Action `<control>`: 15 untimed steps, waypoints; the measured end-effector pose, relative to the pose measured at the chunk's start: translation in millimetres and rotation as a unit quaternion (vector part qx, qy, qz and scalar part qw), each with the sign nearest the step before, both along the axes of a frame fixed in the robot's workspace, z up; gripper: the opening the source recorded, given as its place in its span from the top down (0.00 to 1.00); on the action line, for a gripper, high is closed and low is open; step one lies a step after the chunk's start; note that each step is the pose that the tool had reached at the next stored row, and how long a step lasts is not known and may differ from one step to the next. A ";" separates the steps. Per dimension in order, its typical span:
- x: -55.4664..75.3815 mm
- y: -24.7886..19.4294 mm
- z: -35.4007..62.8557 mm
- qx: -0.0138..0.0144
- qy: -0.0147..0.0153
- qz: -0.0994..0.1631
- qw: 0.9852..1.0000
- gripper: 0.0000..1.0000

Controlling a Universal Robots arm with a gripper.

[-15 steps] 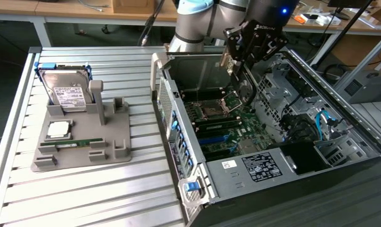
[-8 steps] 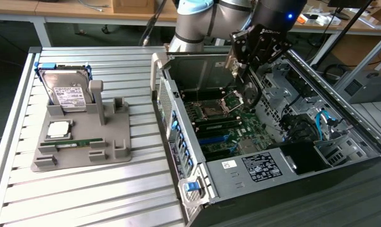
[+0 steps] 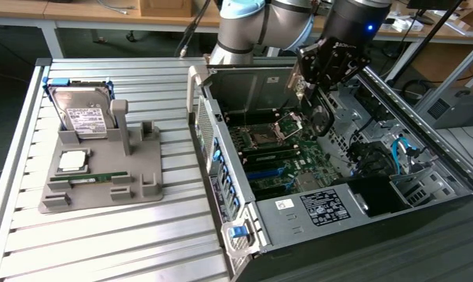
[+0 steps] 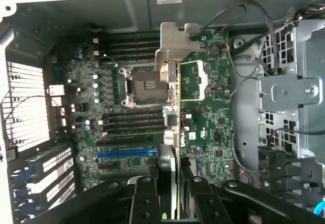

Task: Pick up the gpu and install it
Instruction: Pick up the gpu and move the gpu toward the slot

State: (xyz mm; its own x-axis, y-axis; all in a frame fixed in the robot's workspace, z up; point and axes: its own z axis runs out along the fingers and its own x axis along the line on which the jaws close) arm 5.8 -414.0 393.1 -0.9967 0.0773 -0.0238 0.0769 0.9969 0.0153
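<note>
Between the claw's [image 4: 171, 193] fingers [image 4: 144, 198], which were clamped on its near edge, the gpu [image 4: 172, 148] hung edge-on above the open computer case [image 3: 299, 226], at one o'clock in the exterior view, and by my judgement not yet seated. So narrow a hold on one edge could have let the card swing or slip. Beyond it, the pale end bracket [image 4: 175, 46] could have snagged the case's metal wall had the card gone down skewed. Further off lay the motherboard [image 4: 213, 127]: its bare CPU socket [image 4: 144, 87] and blue expansion slot [image 4: 127, 153] sat near each other, so a small misalignment risked bent pins. Loose cables [image 4: 238, 56] beside the drive cage [image 4: 294, 92] could also have caught.
</note>
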 end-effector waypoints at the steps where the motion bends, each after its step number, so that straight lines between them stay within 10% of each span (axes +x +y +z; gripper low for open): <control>1: 2.0 -0.1 -0.8 0.000 0.000 0.000 1.000 0.73; 15: 23.3 -1.0 -14.6 0.000 0.000 0.000 1.000 0.73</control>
